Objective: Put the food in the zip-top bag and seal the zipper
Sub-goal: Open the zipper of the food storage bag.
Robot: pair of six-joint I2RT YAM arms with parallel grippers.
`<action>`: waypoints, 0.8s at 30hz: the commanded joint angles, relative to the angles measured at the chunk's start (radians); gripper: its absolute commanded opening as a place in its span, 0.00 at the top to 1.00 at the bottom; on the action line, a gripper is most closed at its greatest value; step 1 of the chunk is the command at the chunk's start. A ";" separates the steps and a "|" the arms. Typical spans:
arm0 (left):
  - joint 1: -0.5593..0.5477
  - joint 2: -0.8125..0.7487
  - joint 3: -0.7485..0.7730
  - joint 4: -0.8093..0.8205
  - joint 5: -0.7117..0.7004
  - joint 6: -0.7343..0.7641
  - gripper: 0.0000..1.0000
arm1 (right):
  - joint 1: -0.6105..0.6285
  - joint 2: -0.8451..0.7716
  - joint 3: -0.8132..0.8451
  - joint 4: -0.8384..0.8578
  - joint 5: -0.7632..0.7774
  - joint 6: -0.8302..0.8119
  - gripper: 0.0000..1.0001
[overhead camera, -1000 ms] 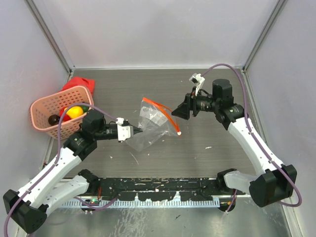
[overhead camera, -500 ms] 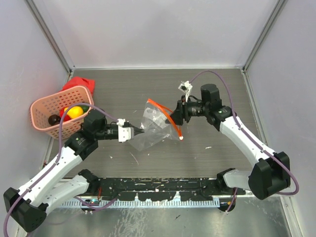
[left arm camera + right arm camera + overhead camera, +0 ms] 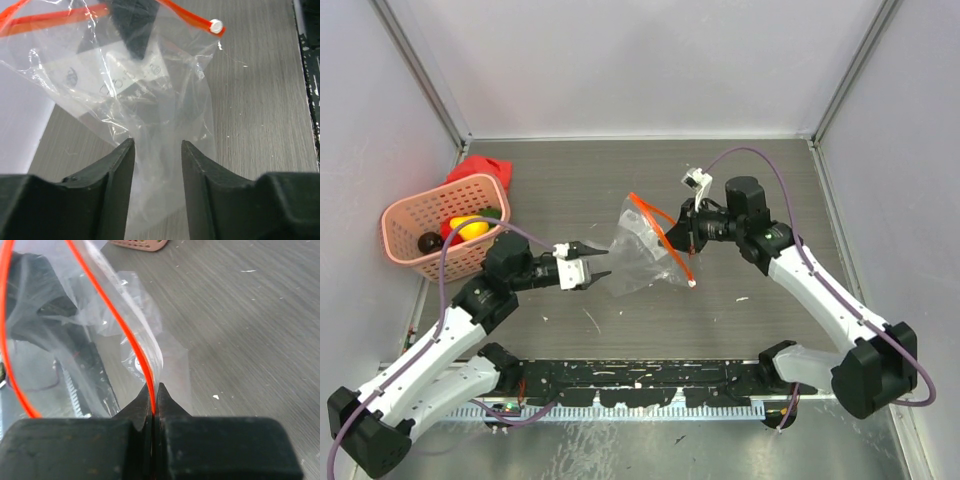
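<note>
The clear zip-top bag (image 3: 642,252) hangs in mid-table with its mouth open. My right gripper (image 3: 678,232) is shut on its red-orange zipper (image 3: 665,232), and in the right wrist view the strip (image 3: 111,315) runs straight into the pinched jaws (image 3: 154,389). My left gripper (image 3: 605,258) is open at the bag's lower left corner. In the left wrist view the film (image 3: 150,100) lies loosely between the spread fingers (image 3: 120,170), ungripped. The zipper's whitish tip (image 3: 216,26) points right. The food (image 3: 470,228), yellow, red, green and dark pieces, sits in the pink basket (image 3: 410,215).
A red object (image 3: 480,168) lies behind the basket at the far left. Grey walls close in the table on three sides. A black rail (image 3: 640,378) runs along the near edge between the arm bases.
My left gripper opened and let go of the bag's corner. My right gripper moved left and closed on the zipper edge, and the bag now hangs from it.
</note>
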 commanded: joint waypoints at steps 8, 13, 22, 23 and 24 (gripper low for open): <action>-0.005 -0.034 0.001 0.257 -0.199 -0.475 0.35 | 0.089 -0.137 0.081 -0.134 0.574 0.017 0.99; -0.004 0.020 0.028 0.278 -0.304 -0.878 0.01 | 0.131 -0.161 0.090 -0.146 0.764 0.049 0.99; -0.005 0.105 0.148 0.101 -0.423 -1.164 0.02 | 0.201 -0.172 0.092 -0.146 0.951 0.085 0.99; -0.005 0.109 0.170 0.071 -0.424 -1.179 0.02 | 0.214 -0.170 0.092 -0.147 0.978 0.090 0.99; -0.005 0.116 0.193 0.043 -0.420 -1.192 0.02 | 0.226 -0.169 0.092 -0.146 1.017 0.095 0.99</action>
